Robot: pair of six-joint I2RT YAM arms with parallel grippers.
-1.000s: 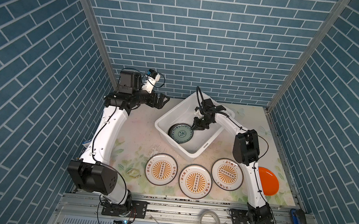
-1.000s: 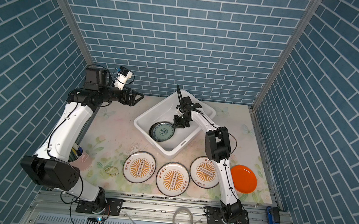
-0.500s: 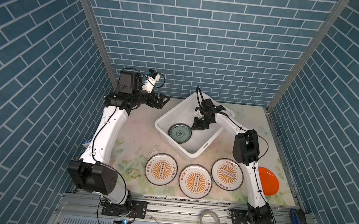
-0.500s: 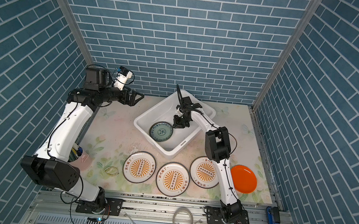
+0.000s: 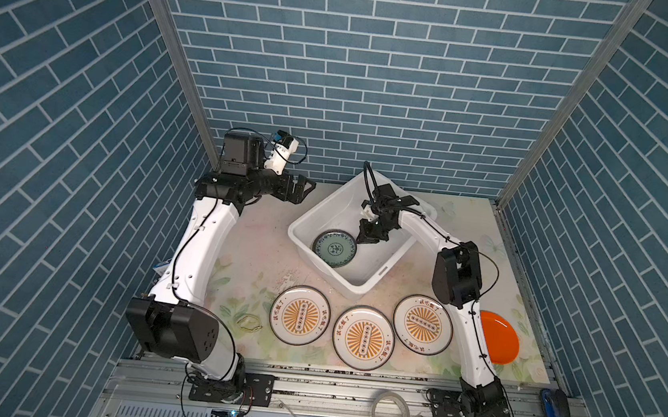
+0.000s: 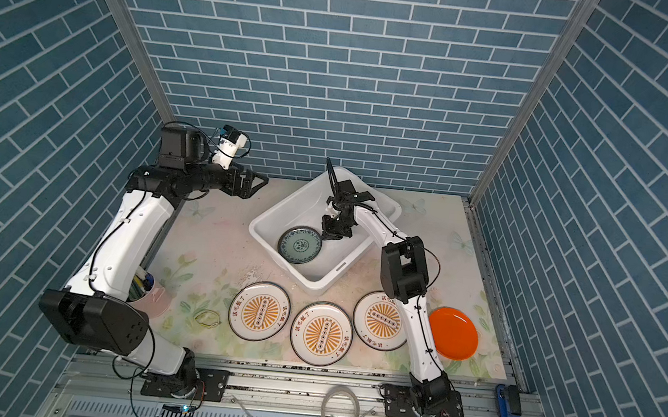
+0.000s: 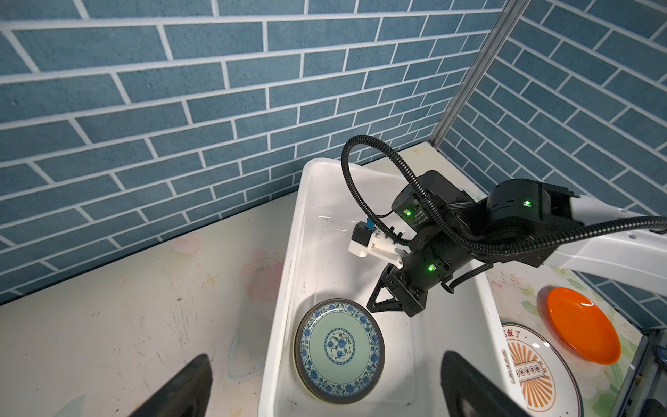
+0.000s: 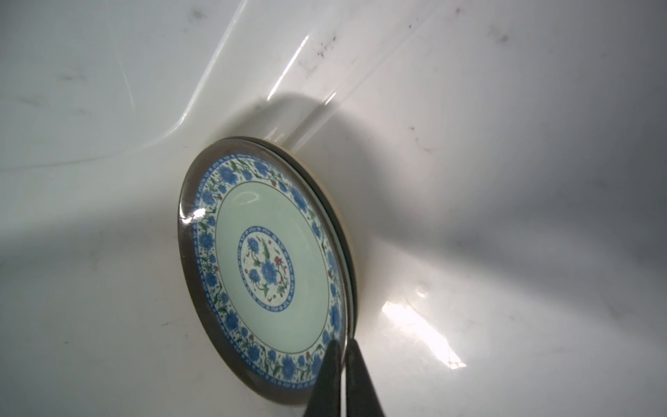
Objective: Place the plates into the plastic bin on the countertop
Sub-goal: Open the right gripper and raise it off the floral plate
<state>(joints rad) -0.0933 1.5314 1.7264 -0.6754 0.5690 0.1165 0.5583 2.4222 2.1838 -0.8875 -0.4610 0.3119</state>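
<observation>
Claws divide the work around the bin (image 5: pixel 363 281). Left of the bin, the left claw (image 5: pixel 304 188) hangs wide open and empty above the worktop (image 5: pixel 253 252), likely keeping clear. Inside the bin lies the teal plate (image 5: pixel 334 248), resting on other plates; the right claw (image 8: pixel 341 364), closed with nothing visibly between its tips, sits at its rim. In front of the bin wait three sunburst plates (image 5: pixel 300 315), with the orange plate (image 5: pixel 499 343) rightmost.
</observation>
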